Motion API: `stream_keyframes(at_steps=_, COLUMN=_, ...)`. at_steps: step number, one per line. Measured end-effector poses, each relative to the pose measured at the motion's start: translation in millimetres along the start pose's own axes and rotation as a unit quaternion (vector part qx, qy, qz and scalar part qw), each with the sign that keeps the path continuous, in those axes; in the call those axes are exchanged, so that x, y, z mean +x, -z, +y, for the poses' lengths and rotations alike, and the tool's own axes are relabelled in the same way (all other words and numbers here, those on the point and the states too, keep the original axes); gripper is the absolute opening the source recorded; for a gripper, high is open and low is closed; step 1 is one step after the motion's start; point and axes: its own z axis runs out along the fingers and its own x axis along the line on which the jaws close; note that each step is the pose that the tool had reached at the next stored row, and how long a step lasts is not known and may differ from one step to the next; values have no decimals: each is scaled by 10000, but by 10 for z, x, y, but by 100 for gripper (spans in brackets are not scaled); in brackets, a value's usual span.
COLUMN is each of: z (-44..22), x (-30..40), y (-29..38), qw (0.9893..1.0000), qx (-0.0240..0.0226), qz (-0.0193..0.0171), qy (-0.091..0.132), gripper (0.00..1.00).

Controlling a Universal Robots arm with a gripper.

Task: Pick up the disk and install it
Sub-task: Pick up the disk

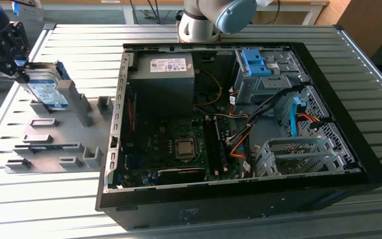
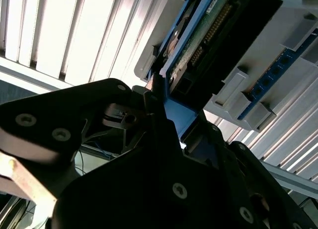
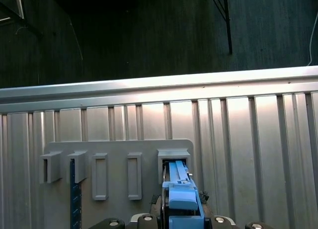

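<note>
Exterior view: at ten o'clock, the arm's black jaws are clamped on the upper edge of the disk (image 1: 45, 92). The disk stands tilted, its lower end at a slot of the grey holder rack (image 1: 51, 149) on the slatted metal table (image 1: 38, 209). An open computer case (image 1: 244, 211) lies at the rack's three o'clock.

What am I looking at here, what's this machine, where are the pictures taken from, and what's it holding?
It's a robot arm working over a slatted metal table. One picture comes from a camera off the arm; the other two from cameras riding near its wrist. On the table lie an open computer case and a grey slotted rack. The gripper has its jaws closed on the disk, a blue-framed drive standing on edge at the rack.
</note>
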Motion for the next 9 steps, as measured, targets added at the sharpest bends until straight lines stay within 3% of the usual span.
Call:
stream_keyframes(at_steps=5, z=0, x=0, y=0, qw=9997, qx=-3, qz=1, qy=236, gripper=37)
stream_keyframes(at_steps=9, z=0, x=0, y=0, qw=9996, qx=-3, qz=2, qy=300, gripper=37)
